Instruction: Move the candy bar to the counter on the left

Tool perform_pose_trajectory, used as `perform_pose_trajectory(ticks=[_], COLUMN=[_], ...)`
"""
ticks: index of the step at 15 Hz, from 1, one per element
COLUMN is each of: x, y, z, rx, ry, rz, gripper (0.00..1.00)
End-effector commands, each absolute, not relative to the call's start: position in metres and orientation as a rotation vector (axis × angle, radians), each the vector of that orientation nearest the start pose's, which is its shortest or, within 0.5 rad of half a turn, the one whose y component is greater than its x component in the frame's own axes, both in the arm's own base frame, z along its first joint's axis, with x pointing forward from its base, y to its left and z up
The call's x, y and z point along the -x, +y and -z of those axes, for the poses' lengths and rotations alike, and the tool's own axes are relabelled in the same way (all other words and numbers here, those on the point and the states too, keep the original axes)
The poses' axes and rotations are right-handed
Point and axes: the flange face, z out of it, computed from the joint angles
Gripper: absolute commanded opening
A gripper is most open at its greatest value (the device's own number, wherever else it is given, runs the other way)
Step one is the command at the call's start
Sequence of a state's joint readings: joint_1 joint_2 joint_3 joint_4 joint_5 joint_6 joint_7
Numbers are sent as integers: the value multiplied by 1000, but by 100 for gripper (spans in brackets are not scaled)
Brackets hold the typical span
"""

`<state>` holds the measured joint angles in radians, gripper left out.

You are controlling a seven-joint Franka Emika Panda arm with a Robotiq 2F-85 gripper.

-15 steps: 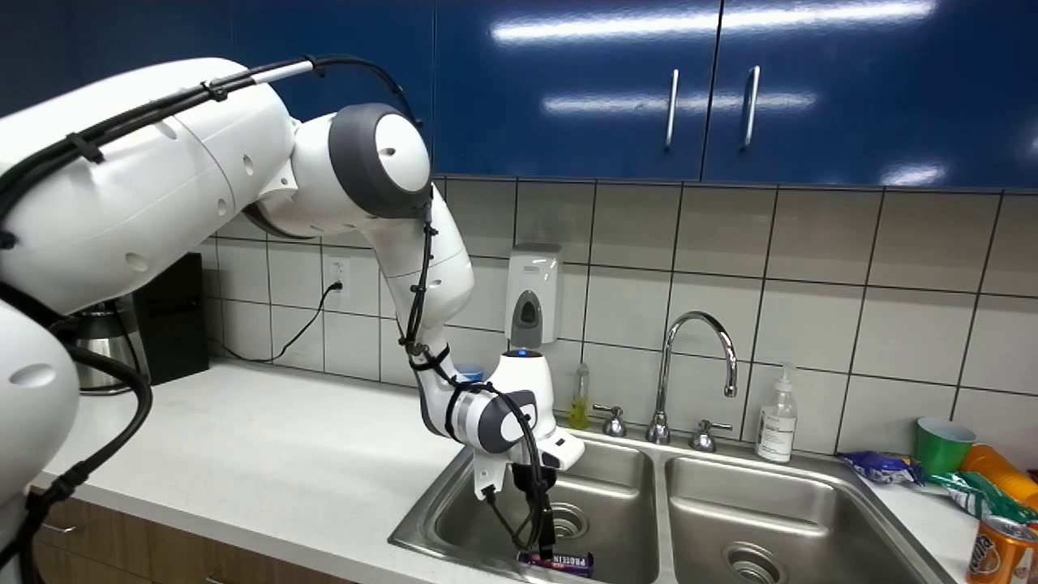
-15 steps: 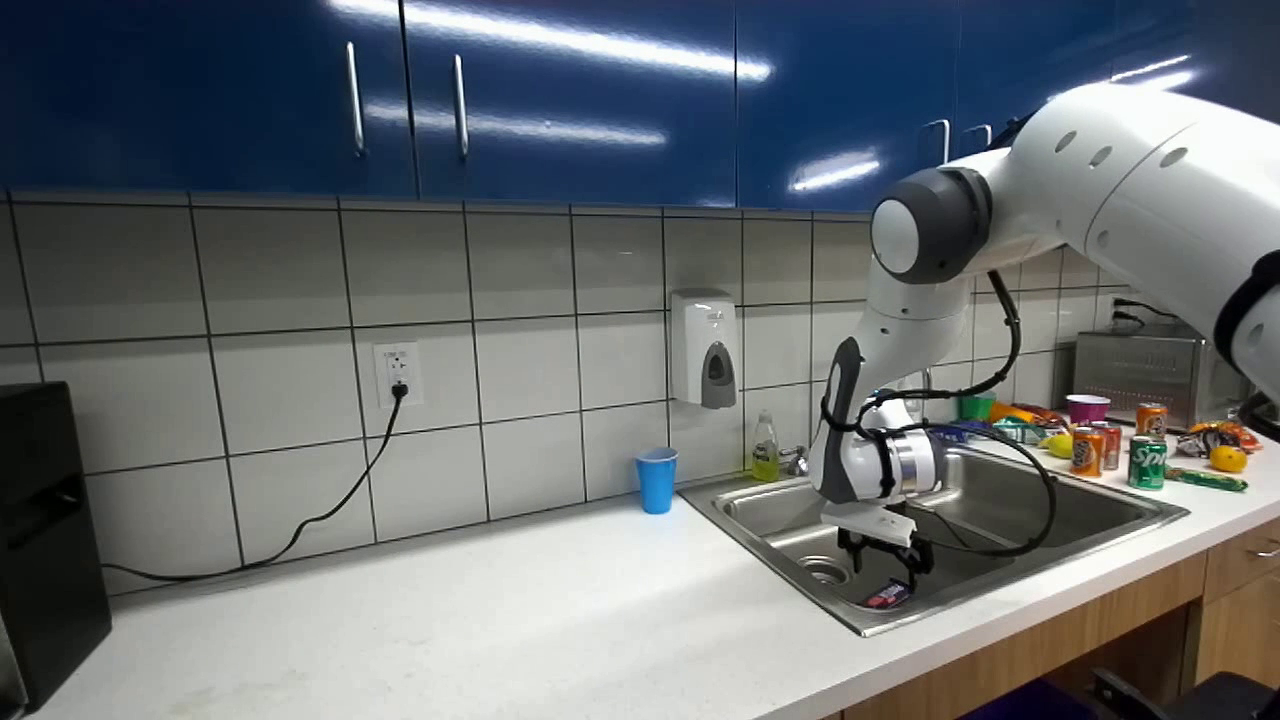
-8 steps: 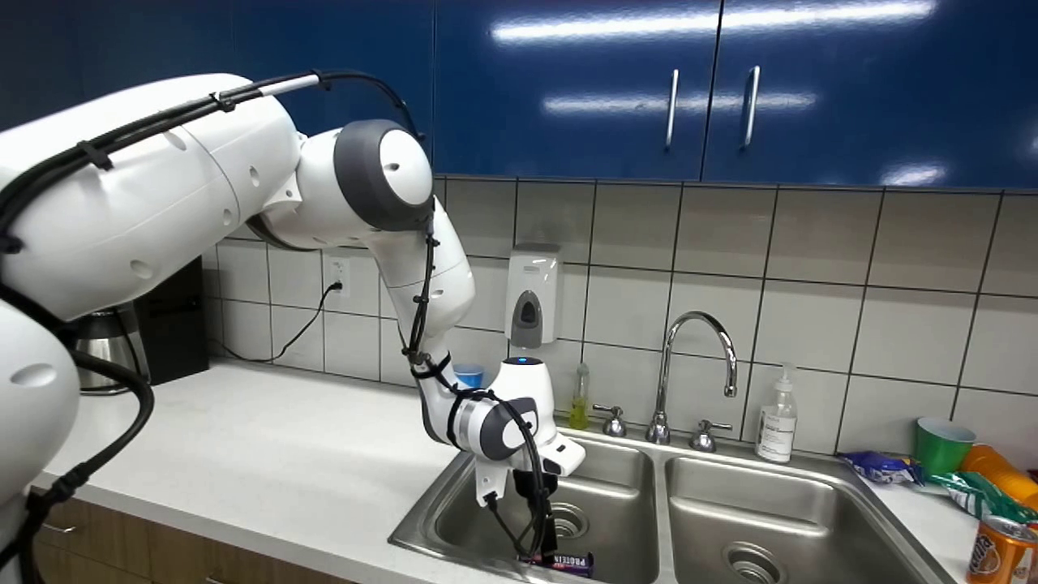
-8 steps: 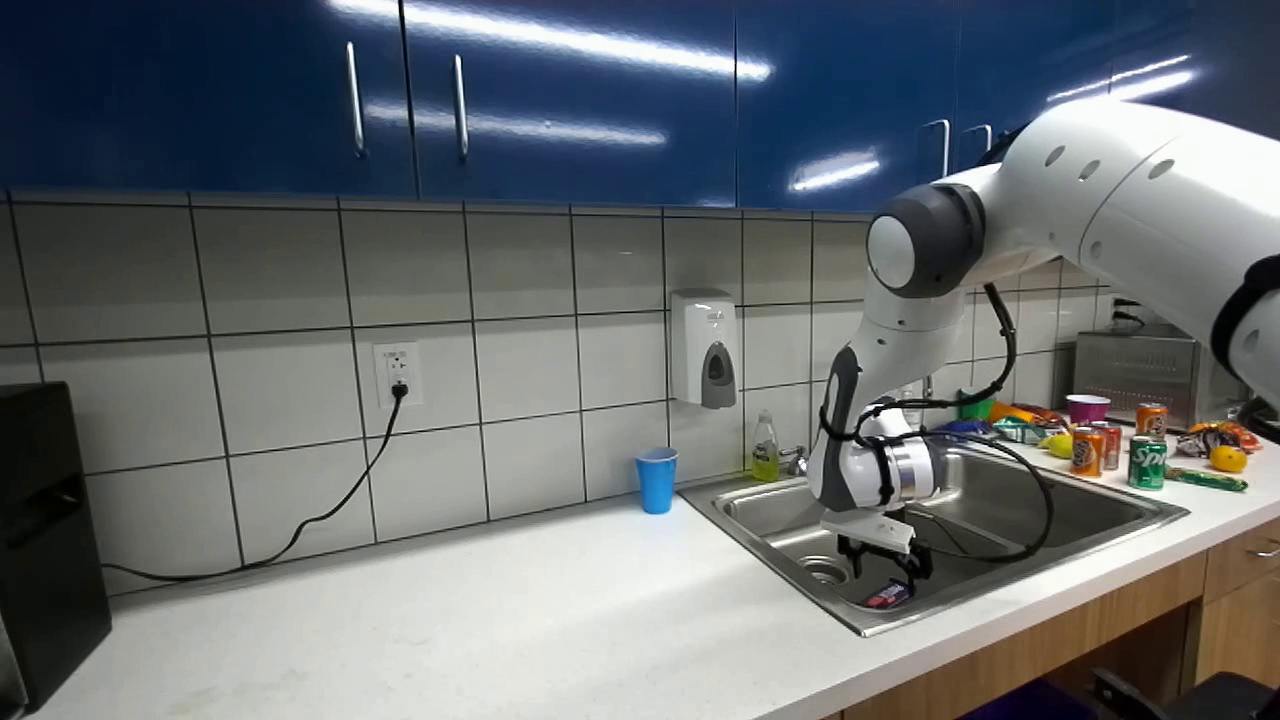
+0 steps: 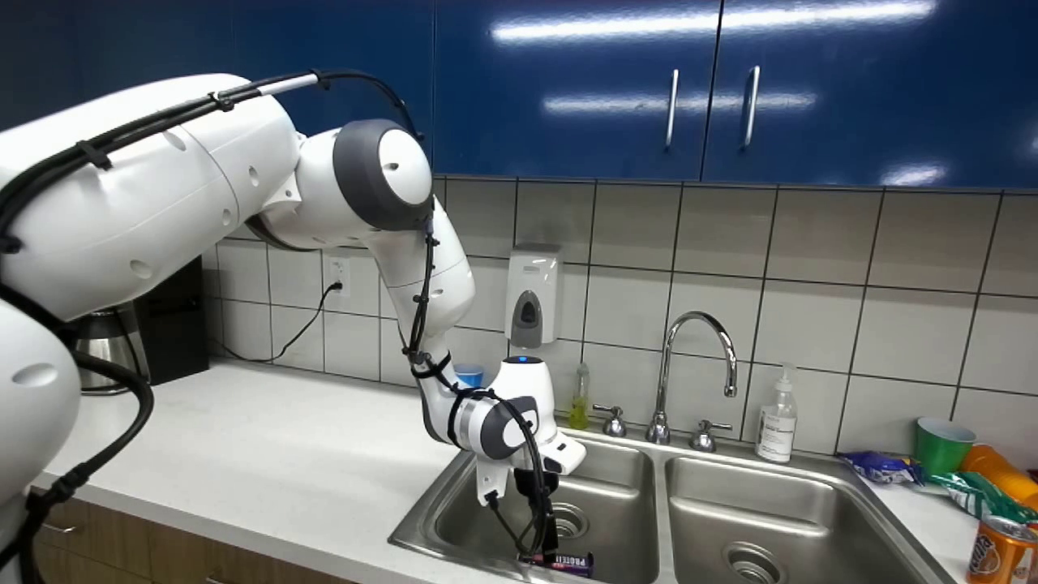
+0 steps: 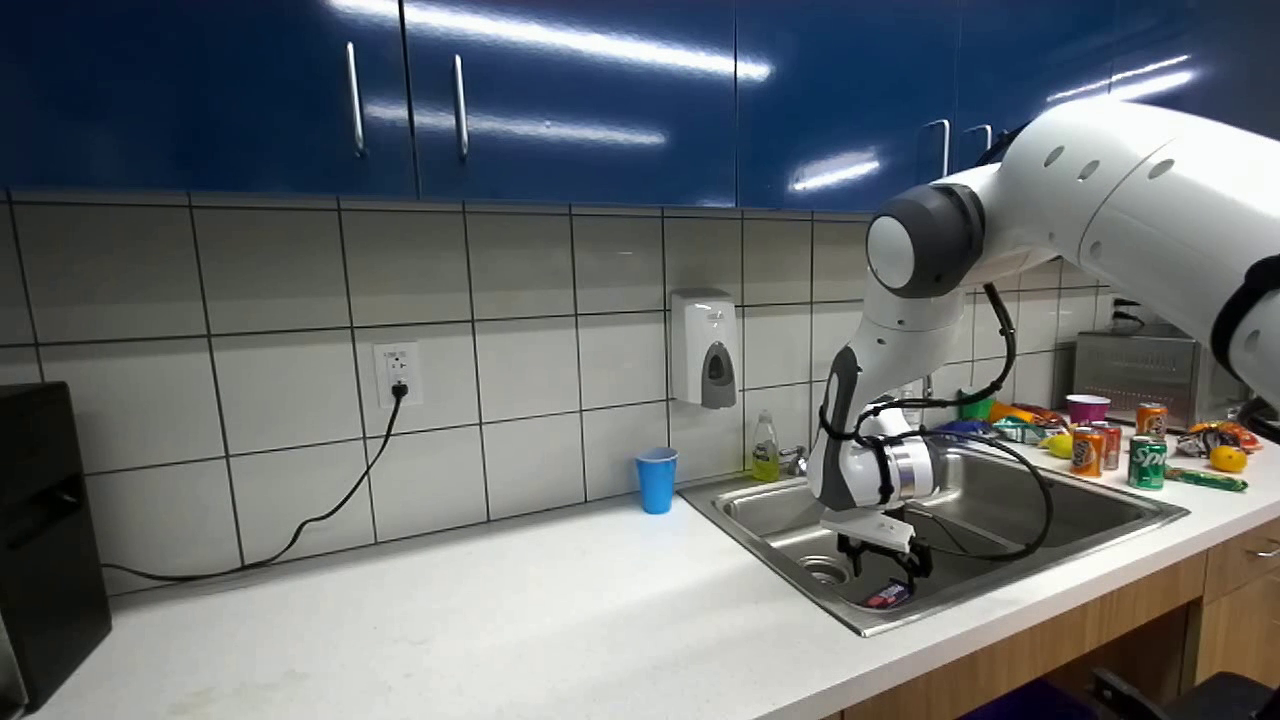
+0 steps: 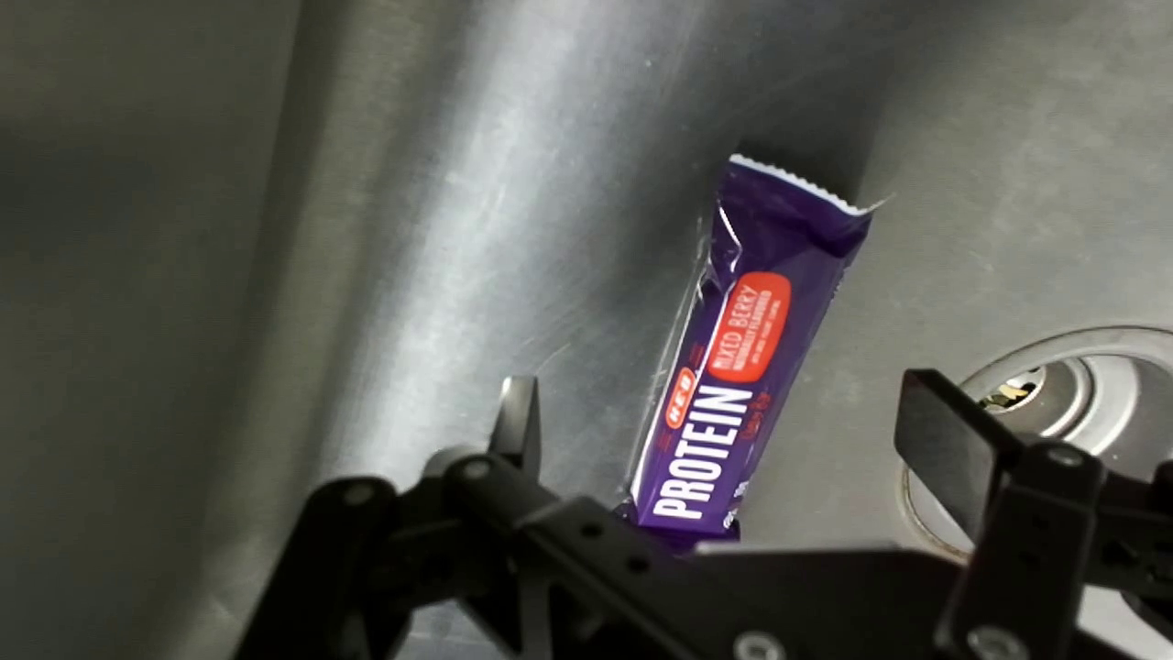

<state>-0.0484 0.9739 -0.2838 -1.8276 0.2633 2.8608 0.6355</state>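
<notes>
The candy bar point(image 7: 761, 339) is a purple wrapper with a red label and the word PROTEIN. It lies flat in the basin of the steel sink, also in both exterior views point(image 5: 574, 564) point(image 6: 888, 595). My gripper point(image 7: 719, 431) is open, low in the sink over the bar. In the wrist view the bar lies between the two fingers point(image 7: 520, 417), with a gap on each side; its near end is partly hidden by the gripper. The gripper also shows in an exterior view point(image 6: 884, 574). The off-white counter point(image 5: 268, 454) lies left of the sink, also in an exterior view point(image 6: 480, 620).
The steel sink point(image 5: 434, 519) has a raised rim and a divider point(image 5: 666, 519). A faucet point(image 5: 661, 381) stands behind it. A blue cup point(image 6: 656, 482) and a soap bottle point(image 6: 765, 450) stand by the wall. Cans point(image 6: 1147, 463) and snacks are right of the sink.
The arm has lowered slightly over the first half second, bringing the gripper down closer around the candy bar. Since then it has hardly moved. The bar has stayed in place.
</notes>
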Motion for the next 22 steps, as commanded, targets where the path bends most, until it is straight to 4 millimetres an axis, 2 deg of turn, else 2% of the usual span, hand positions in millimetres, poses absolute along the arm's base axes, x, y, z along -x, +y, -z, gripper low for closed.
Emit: perform_pose_trajectory(ticks=[1, 8, 13, 22], x=[-581, -585, -591, -604], y=[-214, -221, -217, -223], z=[-29, -16, -4, 5], rx=[2789, 2759, 2767, 2760], ry=[1683, 1719, 1712, 1725], rz=[220, 214, 215, 230], gripper=[100, 100, 100, 100])
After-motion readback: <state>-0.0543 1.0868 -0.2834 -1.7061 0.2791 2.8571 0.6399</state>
